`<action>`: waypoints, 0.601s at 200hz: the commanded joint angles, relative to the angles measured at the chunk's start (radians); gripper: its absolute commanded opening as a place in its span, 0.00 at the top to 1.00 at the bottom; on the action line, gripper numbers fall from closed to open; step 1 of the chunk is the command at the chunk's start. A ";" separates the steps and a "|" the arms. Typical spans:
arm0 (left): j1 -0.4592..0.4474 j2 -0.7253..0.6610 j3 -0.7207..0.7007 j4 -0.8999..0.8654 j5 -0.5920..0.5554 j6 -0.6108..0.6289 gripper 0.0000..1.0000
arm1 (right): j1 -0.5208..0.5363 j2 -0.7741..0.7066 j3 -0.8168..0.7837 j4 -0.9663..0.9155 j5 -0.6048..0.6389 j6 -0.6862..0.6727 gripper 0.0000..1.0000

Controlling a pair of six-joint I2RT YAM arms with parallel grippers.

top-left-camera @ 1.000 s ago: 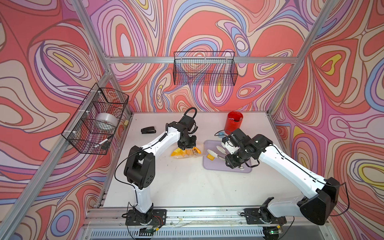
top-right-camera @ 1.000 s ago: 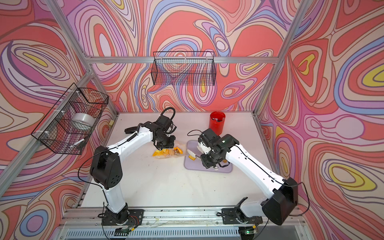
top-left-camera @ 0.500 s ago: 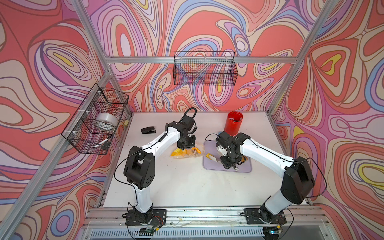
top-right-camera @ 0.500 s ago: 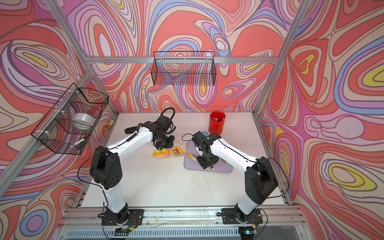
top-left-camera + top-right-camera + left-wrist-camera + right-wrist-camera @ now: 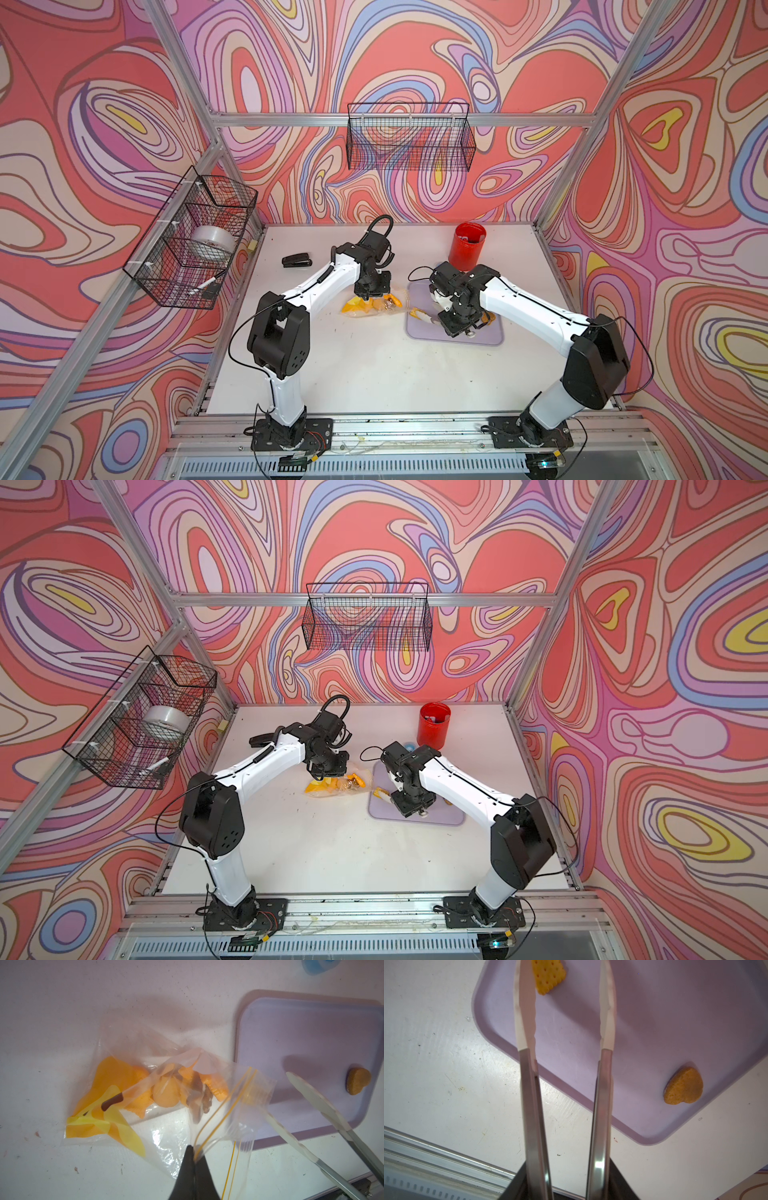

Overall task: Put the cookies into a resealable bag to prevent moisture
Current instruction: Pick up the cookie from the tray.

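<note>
Pinching the resealable bag [image 5: 162,1138] edge, left fingers [image 5: 187,1169] are clamped together; right fingers [image 5: 620,1186] grip spread tongs [image 5: 529,1084] over lavender tray [image 5: 654,1022].

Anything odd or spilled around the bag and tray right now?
No spill. The resealable bag is crumpled, a flap folded over the cookies inside, with the left claw pinching the zip edge. One heart-shaped cookie sits near the rim of the lavender tray.

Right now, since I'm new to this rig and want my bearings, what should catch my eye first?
The left gripper pinches the zip edge of the resealable bag, cookies inside, in the middle of the table. Beside it, the right gripper holds tongs, open, above the lavender tray with a heart cookie and a square cracker.
</note>
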 commanded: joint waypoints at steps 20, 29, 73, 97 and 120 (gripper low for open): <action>0.005 0.000 0.007 -0.014 0.004 -0.007 1.00 | 0.032 -0.020 0.026 -0.004 -0.005 -0.019 0.54; 0.005 -0.003 0.003 -0.013 0.003 -0.008 1.00 | 0.041 -0.014 0.027 0.005 -0.004 -0.023 0.54; 0.005 -0.011 -0.004 -0.017 -0.003 -0.008 1.00 | 0.050 0.042 0.032 -0.005 0.043 -0.047 0.54; 0.005 -0.009 0.003 -0.019 -0.002 -0.007 1.00 | 0.050 0.058 0.036 -0.013 0.044 -0.050 0.56; 0.005 -0.009 0.003 -0.018 0.001 -0.008 1.00 | 0.050 0.051 0.042 -0.026 0.027 -0.061 0.60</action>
